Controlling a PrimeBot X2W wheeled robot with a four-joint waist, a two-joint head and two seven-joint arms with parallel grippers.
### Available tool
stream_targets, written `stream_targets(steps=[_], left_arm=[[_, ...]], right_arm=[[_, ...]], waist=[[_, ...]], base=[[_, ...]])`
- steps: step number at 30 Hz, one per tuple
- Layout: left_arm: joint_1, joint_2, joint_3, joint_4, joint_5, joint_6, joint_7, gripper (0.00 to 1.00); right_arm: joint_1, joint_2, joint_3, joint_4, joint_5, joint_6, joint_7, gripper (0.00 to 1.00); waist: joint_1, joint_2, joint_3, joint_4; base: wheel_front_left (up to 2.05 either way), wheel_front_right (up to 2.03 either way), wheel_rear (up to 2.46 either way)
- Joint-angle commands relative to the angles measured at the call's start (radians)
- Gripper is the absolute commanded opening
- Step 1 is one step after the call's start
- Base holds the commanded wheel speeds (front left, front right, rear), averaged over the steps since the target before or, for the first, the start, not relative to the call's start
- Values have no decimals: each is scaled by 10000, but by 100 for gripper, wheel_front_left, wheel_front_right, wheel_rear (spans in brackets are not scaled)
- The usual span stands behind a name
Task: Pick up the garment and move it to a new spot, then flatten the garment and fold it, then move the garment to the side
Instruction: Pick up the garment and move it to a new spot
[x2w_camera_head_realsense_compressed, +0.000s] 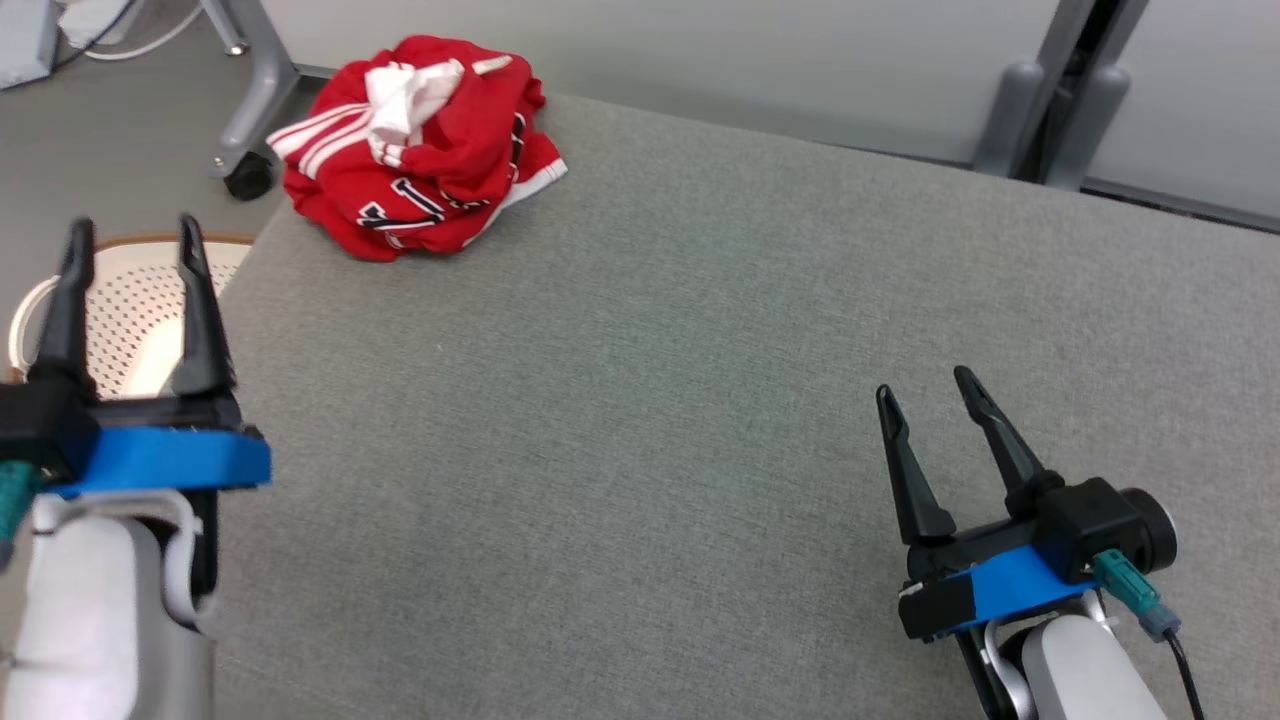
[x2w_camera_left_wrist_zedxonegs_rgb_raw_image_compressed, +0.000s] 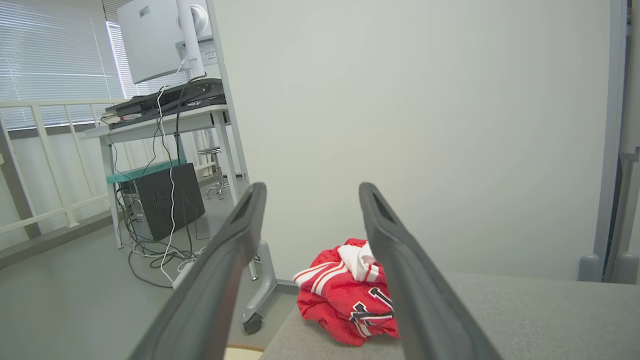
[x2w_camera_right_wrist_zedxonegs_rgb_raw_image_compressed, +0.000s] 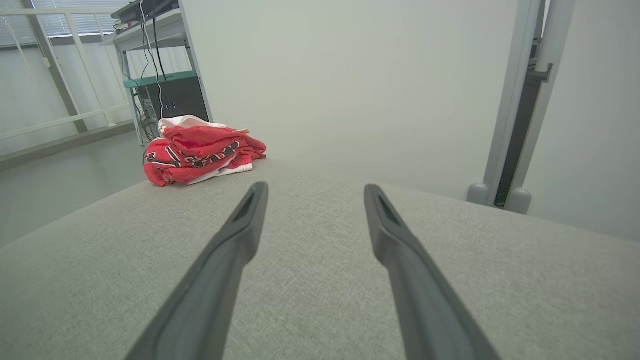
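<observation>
Here's the garment (x2w_camera_head_realsense_compressed: 420, 150), a red jersey with white stripes and dark lettering, bunched in a crumpled heap at the upper left of the head view, right at the far left corner of the grey table (x2w_camera_head_realsense_compressed: 650, 400). A white patch of fabric shows on top of the pile. Nothing is touching it.

Left gripper (x2w_camera_head_realsense_compressed: 134, 225) sits at the lower left of the head view, fingers pointing up the frame and spread wide, nothing between them. It hangs off the table's left edge, over a perforated white basket (x2w_camera_head_realsense_compressed: 140, 300) down below. In its own wrist view the garment sits low in the frame, partly hidden behind the right-hand finger.

Right gripper (x2w_camera_head_realsense_compressed: 925, 383) is at the lower right of the head view, low over bare grey cloth. Its fingers are wide apart too, and empty. From its wrist view the garment lies at the upper left, well apart from the fingertips.

Behind the garment is a pale wall, with a caster wheel (x2w_camera_head_realsense_compressed: 248, 178) on the floor just beside the table's corner.
</observation>
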Motion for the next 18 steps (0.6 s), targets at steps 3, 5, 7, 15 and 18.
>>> stream_targets(steps=[3, 5, 7, 15, 18], left_arm=[[-961, 403, 257, 224, 98, -132, -31, 100], [-1602, 704, 430, 425, 109, -196, -31, 100], [-2193, 981, 565, 723, 148, -242, -30, 100], [-4137, 1902, 654, 2241, 321, -401, -30, 100], [-4729, 2166, 625, 3129, 334, -453, -30, 100]], right_arm=[[-370, -237, 6, -181, -118, -3, -7, 100], [-580, -349, 22, -337, -206, -3, -7, 100], [-770, -446, 0, -531, -259, -3, -7, 100], [-1170, -687, -322, -1343, -505, -3, -7, 100], [-1215, -737, -444, -1635, -582, -3, -7, 100]], waist=[[1, 0, 829, -711], [1, 0, 1230, -1022], [1, 0, 1621, -1302], [1, 0, 2909, -2214], [1, 0, 3261, -2430]], base=[[0, 0, 0], [0, 0, 0], [0, 0, 0], [0, 0, 0], [0, 0, 0]])
